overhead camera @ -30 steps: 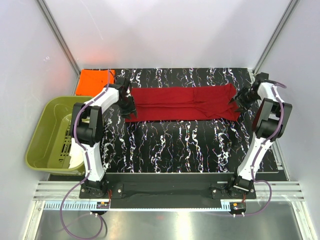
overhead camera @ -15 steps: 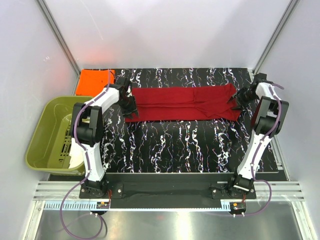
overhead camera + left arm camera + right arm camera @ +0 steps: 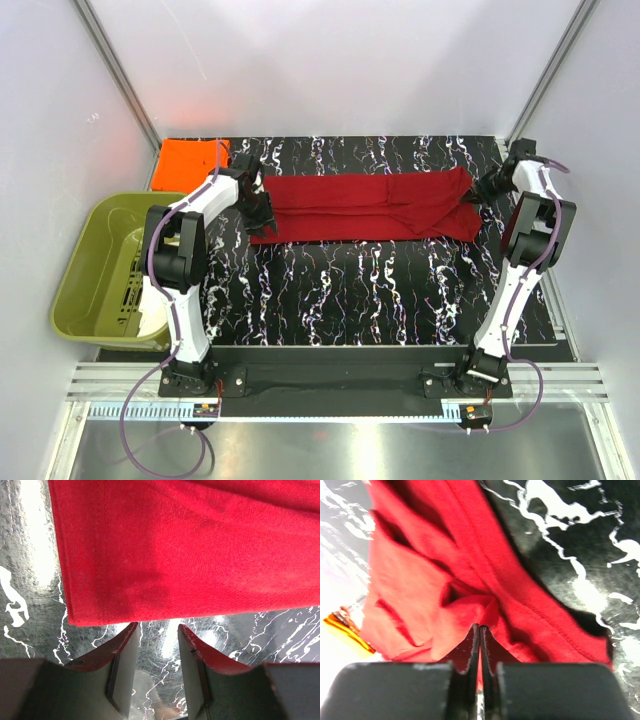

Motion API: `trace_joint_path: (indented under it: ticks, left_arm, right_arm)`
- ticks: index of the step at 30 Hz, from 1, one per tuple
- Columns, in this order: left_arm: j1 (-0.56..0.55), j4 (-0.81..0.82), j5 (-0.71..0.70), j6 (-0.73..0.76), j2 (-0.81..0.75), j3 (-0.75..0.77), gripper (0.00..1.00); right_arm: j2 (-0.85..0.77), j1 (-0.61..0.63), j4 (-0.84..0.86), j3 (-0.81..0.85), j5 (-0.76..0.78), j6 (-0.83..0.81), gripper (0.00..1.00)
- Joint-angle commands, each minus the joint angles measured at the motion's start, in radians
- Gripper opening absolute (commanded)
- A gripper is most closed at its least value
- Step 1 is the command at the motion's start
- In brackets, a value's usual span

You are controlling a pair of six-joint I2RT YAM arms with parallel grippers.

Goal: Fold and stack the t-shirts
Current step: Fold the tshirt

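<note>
Right wrist: your right claw (image 3: 480, 628) pinches the red t-shirt (image 3: 420, 585); left wrist: your left claw (image 3: 157, 627) sits spread beside its hem.

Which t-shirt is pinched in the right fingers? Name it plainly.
The dark crimson red cloth t-shirt: the right fingers are shut on its bunched edge. The bright orange cloth t-shirt lies apart, at the far-left corner.

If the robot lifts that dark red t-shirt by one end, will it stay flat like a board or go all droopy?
Probably droopy: the dark red cloth t-shirt bunches into soft folds where the right jaws pinch it. It is likely light too, since it lies thin and flat on the black marbled table.
</note>
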Motion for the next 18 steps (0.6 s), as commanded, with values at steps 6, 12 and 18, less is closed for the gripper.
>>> trace_joint_path:
  ticks: [6, 12, 18]
  left_arm:
    - [-0.001, 0.014, 0.012, 0.009, 0.011, 0.035, 0.42]
    - [-0.001, 0.010, 0.004, 0.004, 0.030, 0.048, 0.42]
    - [0.000, 0.002, -0.011, 0.007, 0.043, 0.048, 0.42]
  right_arm:
    - [0.004, -0.004, -0.007, 0.151, -0.054, 0.040, 0.00]
    - [0.008, 0.008, 0.013, 0.172, -0.087, 0.073, 0.00]
    - [0.024, 0.039, 0.022, 0.229, -0.136, 0.115, 0.00]
